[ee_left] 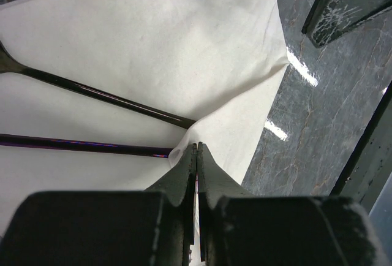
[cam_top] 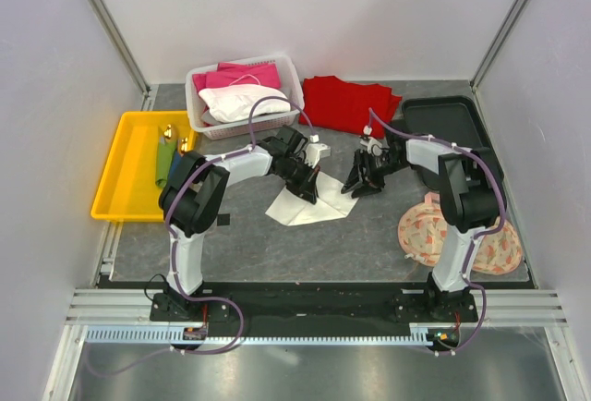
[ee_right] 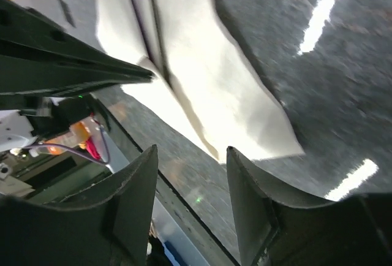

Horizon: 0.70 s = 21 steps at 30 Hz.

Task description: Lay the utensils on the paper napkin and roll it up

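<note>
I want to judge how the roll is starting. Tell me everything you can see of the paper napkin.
The paper napkin is a thin, plain, off-white sheet, creased and partly folded over. It lies on the dark table between the two arms. Two slim dark utensils lie on it, almost side by side. The left gripper is shut on one edge, with wrinkles fanning out from the pinch. The right gripper is open near the far side and appears not to touch it.

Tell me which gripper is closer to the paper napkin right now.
Left. The left gripper is shut on the paper napkin, pinching its edge. The right gripper hangs open just off the napkin's right side, holding nothing.
</note>
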{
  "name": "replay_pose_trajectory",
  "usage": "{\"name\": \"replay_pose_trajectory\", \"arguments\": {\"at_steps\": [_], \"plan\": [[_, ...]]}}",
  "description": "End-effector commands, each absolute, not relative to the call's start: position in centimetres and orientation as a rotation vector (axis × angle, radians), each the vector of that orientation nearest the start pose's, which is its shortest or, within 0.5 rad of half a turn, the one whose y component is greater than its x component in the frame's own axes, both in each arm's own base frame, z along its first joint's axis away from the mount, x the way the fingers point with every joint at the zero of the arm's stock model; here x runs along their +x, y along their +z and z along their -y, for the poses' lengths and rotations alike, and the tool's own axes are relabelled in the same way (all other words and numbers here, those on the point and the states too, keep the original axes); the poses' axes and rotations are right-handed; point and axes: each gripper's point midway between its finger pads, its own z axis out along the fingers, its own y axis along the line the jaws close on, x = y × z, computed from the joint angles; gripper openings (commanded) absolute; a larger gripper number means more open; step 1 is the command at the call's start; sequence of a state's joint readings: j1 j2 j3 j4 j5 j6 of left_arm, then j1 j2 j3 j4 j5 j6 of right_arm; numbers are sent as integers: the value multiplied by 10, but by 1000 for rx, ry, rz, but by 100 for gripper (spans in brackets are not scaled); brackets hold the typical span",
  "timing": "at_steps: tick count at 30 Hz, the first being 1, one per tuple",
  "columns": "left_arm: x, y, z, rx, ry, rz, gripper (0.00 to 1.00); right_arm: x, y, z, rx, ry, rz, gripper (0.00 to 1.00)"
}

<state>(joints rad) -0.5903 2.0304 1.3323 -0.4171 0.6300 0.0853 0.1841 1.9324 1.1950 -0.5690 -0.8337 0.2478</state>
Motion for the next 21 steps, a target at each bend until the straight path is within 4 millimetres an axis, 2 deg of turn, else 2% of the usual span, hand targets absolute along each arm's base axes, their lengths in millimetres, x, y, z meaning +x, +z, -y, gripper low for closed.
{"name": "replay_pose_trajectory", "arguments": {"at_steps": [1, 7, 9, 10, 16, 19, 21], "plan": [[305, 32, 323, 1051, -1004, -2455, 4, 314, 49, -171, -112, 1116, -2841, 57], [305, 32, 322, 1052, -1010, -2455, 4, 325, 40, -146, -119, 913, -2865, 58], [306, 34, 323, 1052, -1012, -2452, 4, 327, 37, -142, -103, 869, -2873, 67], [307, 33, 323, 1054, -1010, -2451, 4, 327, 36, -142, -86, 870, -2876, 70], [306, 33, 323, 1058, -1011, -2450, 4, 339, 24, -148, -54, 889, -2859, 70], [305, 32, 322, 1061, -1010, -2452, 4, 336, 14, -159, -44, 965, -2880, 70], [305, 31, 322, 1059, -1009, -2456, 4, 332, 14, -169, -30, 1046, -2884, 69]]}}
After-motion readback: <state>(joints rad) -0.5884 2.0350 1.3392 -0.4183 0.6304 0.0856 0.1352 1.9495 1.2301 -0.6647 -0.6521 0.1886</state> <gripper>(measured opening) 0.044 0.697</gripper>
